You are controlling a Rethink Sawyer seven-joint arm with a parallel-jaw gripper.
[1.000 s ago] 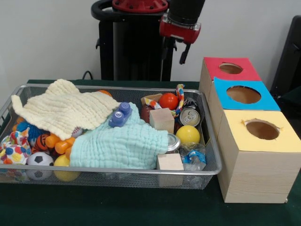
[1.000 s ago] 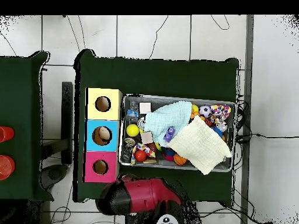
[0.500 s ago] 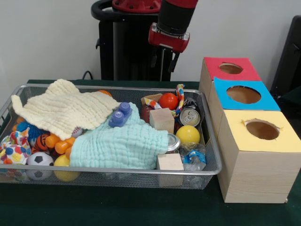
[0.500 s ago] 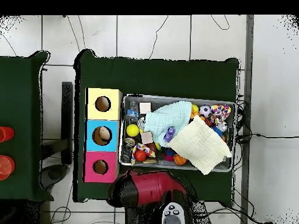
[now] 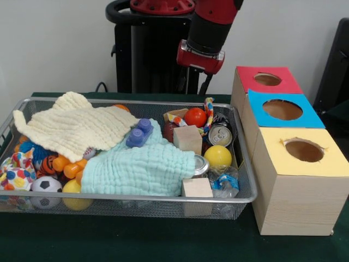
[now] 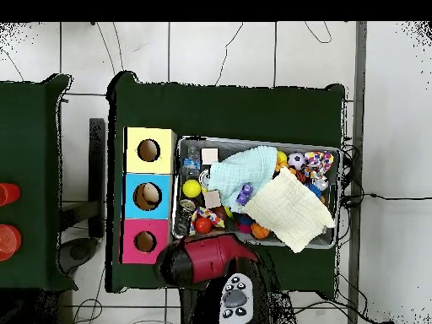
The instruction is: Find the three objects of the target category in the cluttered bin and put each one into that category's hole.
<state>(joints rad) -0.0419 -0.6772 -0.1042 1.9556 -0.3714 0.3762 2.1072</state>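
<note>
The wire mesh bin [image 5: 136, 199] sits on the green table, full of toys and cloths; it also shows in the overhead view [image 6: 257, 142]. One silver can [image 5: 220, 134] lies at the bin's right end, pull-tab top facing the camera. A second can [image 5: 200, 164] shows its silver end from under the mint cloth [image 5: 139, 166]. A third can is not visible. My gripper [image 5: 199, 76] hangs above the bin's far rim, clear of the toys, dark against the black pedestal. In the overhead view the red arm [image 6: 207, 260] covers it.
Three wooden boxes stand right of the bin, with holes in red [image 5: 267, 79], blue [image 5: 282, 109] and yellow [image 5: 302, 150] tops. A cream cloth [image 5: 73, 128], wooden cubes [image 5: 188, 139], a yellow ball [image 5: 218, 155], a red ball [image 5: 195, 116] and a soccer ball [image 5: 46, 185] fill the bin.
The arm's wrist swung left, then came lower and back a little right behind the bin's far rim. Nothing in the bin has moved.
</note>
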